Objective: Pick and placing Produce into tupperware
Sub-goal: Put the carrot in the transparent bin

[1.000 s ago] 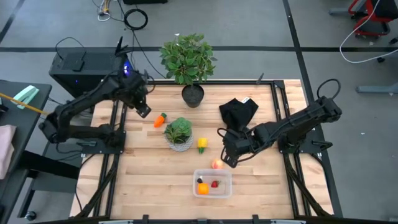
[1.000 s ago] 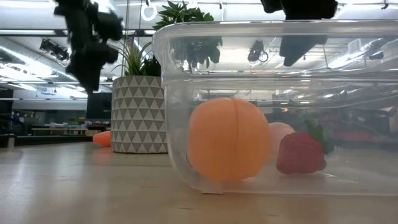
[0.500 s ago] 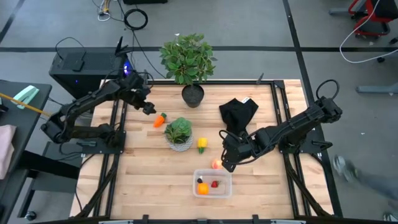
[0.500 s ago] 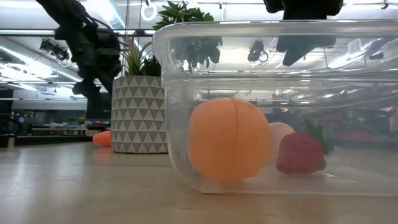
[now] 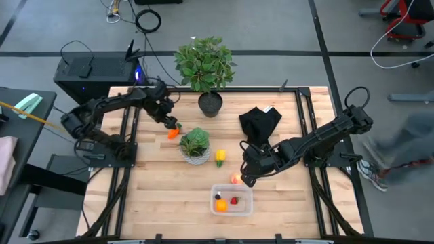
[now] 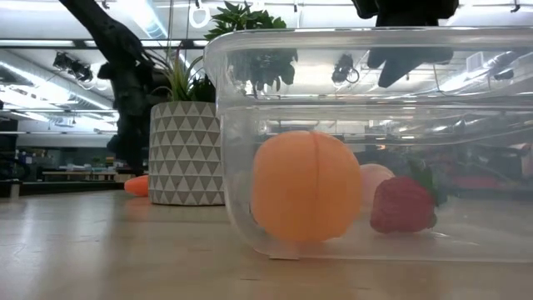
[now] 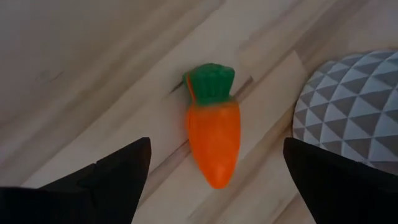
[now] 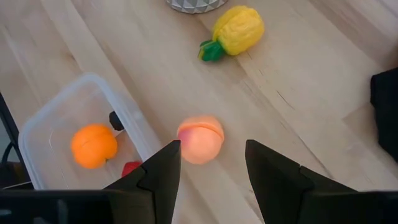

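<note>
The orange carrot with green top (image 5: 175, 131) lies on the table left of the succulent's white pot (image 5: 195, 154). My left gripper (image 5: 171, 123) is open just over it; its fingers stand on either side of the carrot (image 7: 212, 134) without touching. The peach-coloured piece (image 5: 235, 179) lies on the table just beyond the clear tupperware's (image 5: 247, 193) far edge. My right gripper (image 5: 245, 176) is open above it, its fingertips on either side of the peach piece (image 8: 200, 139). The orange ball (image 5: 220, 205) and red strawberry (image 5: 234, 200) lie in the tupperware. The yellow piece (image 5: 220, 157) lies right of the pot.
A black cloth (image 5: 260, 122) lies at the far right of the table. A black pot with a tall green plant (image 5: 209, 103) stands at the far edge. A person (image 5: 400, 152) passes beyond the table's right side. Bare wood shows at the near left.
My left gripper has gone toward the table's right edge and down, from the far left to just over the carrot. My right gripper has shifted a little toward the near edge, over the peach piece. The produce has not moved. A person has walked in at the right.
</note>
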Robot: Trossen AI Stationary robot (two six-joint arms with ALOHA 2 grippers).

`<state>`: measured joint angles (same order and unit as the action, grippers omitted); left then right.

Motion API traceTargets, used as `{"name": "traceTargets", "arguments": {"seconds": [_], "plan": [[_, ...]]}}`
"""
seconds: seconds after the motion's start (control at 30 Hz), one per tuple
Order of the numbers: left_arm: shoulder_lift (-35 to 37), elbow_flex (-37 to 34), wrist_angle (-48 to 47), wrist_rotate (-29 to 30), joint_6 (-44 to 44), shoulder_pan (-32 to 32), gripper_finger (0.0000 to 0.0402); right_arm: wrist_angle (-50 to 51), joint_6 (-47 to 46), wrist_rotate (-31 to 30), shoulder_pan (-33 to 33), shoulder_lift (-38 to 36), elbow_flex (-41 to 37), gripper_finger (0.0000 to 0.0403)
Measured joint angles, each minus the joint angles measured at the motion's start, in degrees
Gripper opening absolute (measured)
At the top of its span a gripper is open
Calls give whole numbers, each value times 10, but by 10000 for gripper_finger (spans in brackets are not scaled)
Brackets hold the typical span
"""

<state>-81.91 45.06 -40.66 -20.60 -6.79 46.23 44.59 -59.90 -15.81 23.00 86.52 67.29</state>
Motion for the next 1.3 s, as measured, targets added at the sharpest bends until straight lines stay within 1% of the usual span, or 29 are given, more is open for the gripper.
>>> {"name": "traceTargets", "arguments": {"seconds": [0.17, 0.23, 0.5, 0.57, 0.7, 0.87, 0.97, 1.17, 1.3], "plan": [[-32, 0, 22, 2, 0, -23, 374, -1, -2, 0, 0, 0, 0, 186], [-41, 0, 28, 12, 1, -34, 374, -1, -2, 0, 0, 0, 0, 186], [-67, 0, 34, 104, 0, -71, 373, -1, -6, 0, 0, 0, 0, 186], [-70, 0, 39, 117, -4, -79, 373, -1, -6, 0, 0, 0, 0, 186], [-71, 0, 48, 122, -16, -91, 373, -1, -6, 0, 0, 0, 0, 186], [-71, 0, 49, 162, -31, -106, 373, -1, -6, 0, 0, 0, 0, 186], [-71, -1, 51, 170, -33, -111, 373, -1, -6, 0, 0, 0, 0, 186], [-69, -26, 62, 170, -55, -112, 372, -1, -6, -4, -4, 0, 0, 186], [-68, -38, 66, 174, -54, -115, 372, -1, -5, -6, -9, 0, 0, 186]]}}
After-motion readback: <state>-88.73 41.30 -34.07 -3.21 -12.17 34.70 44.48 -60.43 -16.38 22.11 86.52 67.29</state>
